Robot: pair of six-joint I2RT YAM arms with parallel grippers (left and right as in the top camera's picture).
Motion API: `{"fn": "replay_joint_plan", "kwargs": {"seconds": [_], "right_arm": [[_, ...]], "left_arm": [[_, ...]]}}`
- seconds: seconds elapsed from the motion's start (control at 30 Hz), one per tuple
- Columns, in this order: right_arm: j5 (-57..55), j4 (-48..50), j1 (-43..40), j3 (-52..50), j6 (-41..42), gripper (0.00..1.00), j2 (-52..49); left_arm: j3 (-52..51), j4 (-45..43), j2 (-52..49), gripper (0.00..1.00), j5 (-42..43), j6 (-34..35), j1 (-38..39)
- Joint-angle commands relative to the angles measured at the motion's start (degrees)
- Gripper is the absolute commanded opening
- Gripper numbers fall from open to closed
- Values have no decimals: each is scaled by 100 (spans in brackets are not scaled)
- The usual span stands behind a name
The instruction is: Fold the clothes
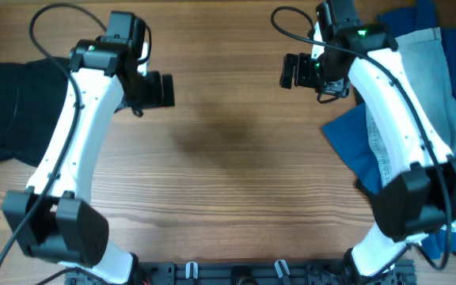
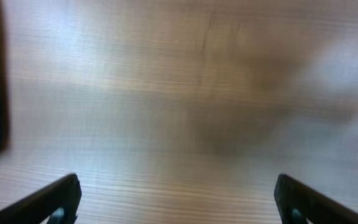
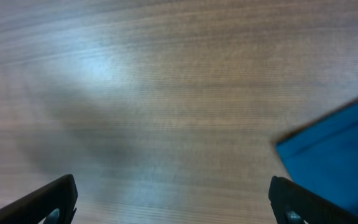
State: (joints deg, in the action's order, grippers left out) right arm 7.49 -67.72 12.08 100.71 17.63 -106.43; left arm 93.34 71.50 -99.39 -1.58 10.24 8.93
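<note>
Clothes lie in two lots at the table's ends. I note a blue pile (image 1: 450, 75) at the right, its nearest blue edge showing at the right of my right wrist view, and a dark heap (image 1: 14, 103) at the far left, showing as a dark strip on the left margin of my left wrist view. The left gripper (image 1: 158, 89) hangs just right of the dark heap, fingers (image 2: 55, 199) spread wide over bare wood. The right gripper (image 1: 294, 71) hangs at the far side, just left of the blue pile, fingers (image 3: 51, 199) likewise spread wide. The table (image 1: 236, 158) between them shows wood grain and a soft shadow. Both wrist views are blurred.
</note>
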Motion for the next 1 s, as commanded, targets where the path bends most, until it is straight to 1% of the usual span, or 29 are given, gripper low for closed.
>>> {"fn": "replay_joint_plan", "kwargs": {"seconds": [0.0,0.07,0.13,0.2,0.23,0.33,0.43,0.47,0.53,0.6,0.63,0.77,0.97], "right_arm": [[26,-118,28,96,-85,100,697],[-4,-168,28,96,-46,100,970],[-435,-291,28,96,275,100,1331],[-608,-278,52,63,376,100,1626],[-911,-52,212,-199,343,100,2107],[-1307,254,437,-723,363,100,2625],[-1464,1082,750,-1912,356,100,3486],[-1464,1491,831,-2439,354,100,3847],[-1462,1998,855,-3134,354,100,4325],[-1460,2367,852,-3744,352,100,4730],[-1462,2402,852,-3978,352,100,4863],[-1460,2271,852,-4212,350,99,4822],[-1460,2251,855,-4212,352,100,4363]], "left_arm": [[11,638,297,100,114,501,-31],[11,841,463,100,114,632,-31],[9,960,695,100,114,673,-31],[-13,935,984,100,111,671,-28],[-127,824,1436,100,111,669,-28],[-457,514,2015,100,92,667,-31],[-1196,-105,2975,100,92,649,-31],[-1556,-407,3418,100,90,643,-31],[-2114,-833,4096,100,92,597,-31],[-2695,-1152,4795,100,92,658,-31],[-3064,-1222,5248,100,92,699,-31],[-3652,-1209,5921,100,92,695,-31],[-3668,-1056,5949,100,92,695,-31]]}}
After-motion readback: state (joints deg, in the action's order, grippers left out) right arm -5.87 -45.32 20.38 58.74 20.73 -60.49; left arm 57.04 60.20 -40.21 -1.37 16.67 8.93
